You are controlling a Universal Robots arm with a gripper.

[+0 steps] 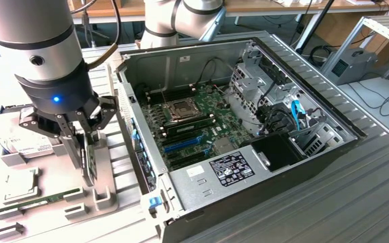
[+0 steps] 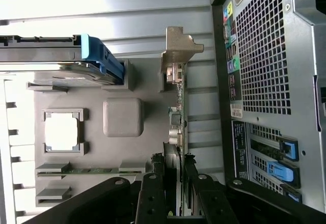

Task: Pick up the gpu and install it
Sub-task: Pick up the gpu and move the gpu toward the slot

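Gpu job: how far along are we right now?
Done: the gripper is positioned at the gpu. In hand: the card is held upright in the gripper beside the computer case, lifted out of its grey holder. Left: the install; the blue slot on the motherboard is empty.

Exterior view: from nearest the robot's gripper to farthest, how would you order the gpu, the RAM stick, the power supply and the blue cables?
1. gpu: held upright in the gripper.
2. RAM stick: lying flat, lower and toward the exterior view's left.
3. power supply: inside the case, at its near end.
4. blue cables: deeper in the case, toward the exterior view's right.
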